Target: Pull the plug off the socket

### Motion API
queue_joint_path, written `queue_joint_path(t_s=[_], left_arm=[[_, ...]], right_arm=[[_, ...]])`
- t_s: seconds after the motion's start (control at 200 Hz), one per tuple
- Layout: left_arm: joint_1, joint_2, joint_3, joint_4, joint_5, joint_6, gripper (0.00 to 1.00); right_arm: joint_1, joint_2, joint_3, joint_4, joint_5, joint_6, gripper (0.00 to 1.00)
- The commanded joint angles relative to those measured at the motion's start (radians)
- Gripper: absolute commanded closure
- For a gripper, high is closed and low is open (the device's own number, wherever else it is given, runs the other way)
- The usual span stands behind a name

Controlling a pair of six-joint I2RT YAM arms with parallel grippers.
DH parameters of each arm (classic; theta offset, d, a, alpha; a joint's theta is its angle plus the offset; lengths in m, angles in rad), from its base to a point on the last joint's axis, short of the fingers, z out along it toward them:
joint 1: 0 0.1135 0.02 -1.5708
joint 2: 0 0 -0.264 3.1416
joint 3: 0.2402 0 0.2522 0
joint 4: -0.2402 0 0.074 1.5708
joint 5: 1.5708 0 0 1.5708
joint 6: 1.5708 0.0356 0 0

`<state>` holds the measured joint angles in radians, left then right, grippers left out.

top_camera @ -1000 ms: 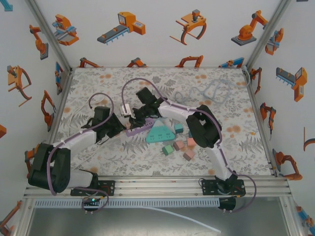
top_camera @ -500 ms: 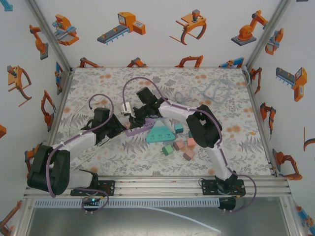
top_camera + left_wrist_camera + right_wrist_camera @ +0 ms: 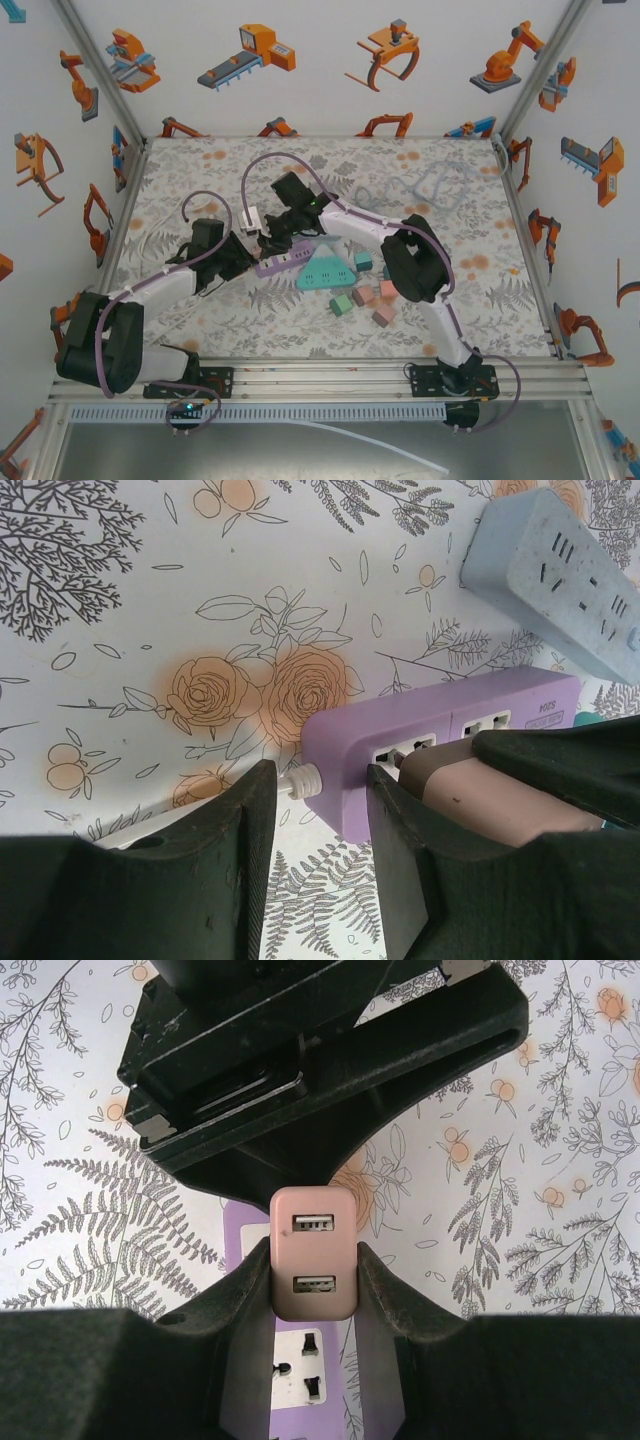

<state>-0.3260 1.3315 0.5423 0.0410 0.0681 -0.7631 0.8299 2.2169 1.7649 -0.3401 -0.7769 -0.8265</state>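
A purple socket strip (image 3: 292,262) lies on the floral table mat. My right gripper (image 3: 312,1260) is shut on a pink two-port USB plug (image 3: 312,1253), one finger on each side, over the strip (image 3: 300,1380). In the left wrist view the plug (image 3: 490,795) is out, held clear above the strip's end socket (image 3: 405,750), with a pin tip showing. My left gripper (image 3: 320,775) is closed round the strip's cord end (image 3: 340,770), its left finger against the white cord collar (image 3: 300,781). From above, the left gripper (image 3: 245,262) and right gripper (image 3: 272,242) meet there.
A teal triangular socket block (image 3: 325,270) touches the purple strip's near side. Small pink and green adapters (image 3: 362,297) lie to its right. A light blue strip (image 3: 560,570) lies close by. A white plug (image 3: 251,218) and loops of clear cable (image 3: 410,190) lie farther back.
The right gripper has shifted slightly toward the back left with the plug still in it. The left gripper has squeezed a little tighter and stayed in place.
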Motion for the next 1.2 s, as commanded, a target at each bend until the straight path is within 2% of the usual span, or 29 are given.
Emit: queue_joint_path(t_s=[0.0,0.11,0.215,0.31,0.406,0.561,0.686,0.961,1.081,1.197], left_arm=[[-0.012,0.010,-0.044,-0.149,-0.025,0.022,0.59],[-0.013,-0.018,-0.024,-0.171,-0.022,0.032,0.59],[-0.012,-0.056,0.001,-0.178,-0.011,0.042,0.58],[-0.013,-0.104,0.029,-0.187,-0.002,0.063,0.58],[-0.013,-0.151,0.061,-0.203,0.007,0.090,0.56],[-0.019,-0.232,0.114,-0.246,0.043,0.152,0.53],[-0.037,-0.309,0.145,-0.253,0.110,0.228,0.52],[-0.194,-0.456,0.227,-0.343,0.237,0.522,0.46],[-0.286,-0.489,0.238,-0.379,0.278,0.666,0.38],[-0.395,-0.503,0.229,-0.379,0.283,0.812,0.27]], right_arm=[[0.018,-0.052,0.006,0.012,-0.049,0.018,0.96],[0.017,-0.084,-0.007,0.021,-0.032,0.046,0.97],[0.015,-0.143,-0.047,0.089,0.004,0.157,0.98],[0.010,-0.223,-0.123,0.197,0.074,0.310,0.99],[0.004,-0.315,-0.202,0.278,0.196,0.499,0.99],[-0.004,-0.485,-0.307,0.281,0.389,0.758,1.00],[-0.014,-0.647,-0.431,0.280,0.464,0.936,1.00],[-0.019,-1.021,-0.822,0.314,0.637,1.378,1.00],[-0.006,-1.150,-0.989,0.313,0.654,1.545,1.00],[0.030,-1.222,-1.099,0.253,0.654,1.621,1.00]])
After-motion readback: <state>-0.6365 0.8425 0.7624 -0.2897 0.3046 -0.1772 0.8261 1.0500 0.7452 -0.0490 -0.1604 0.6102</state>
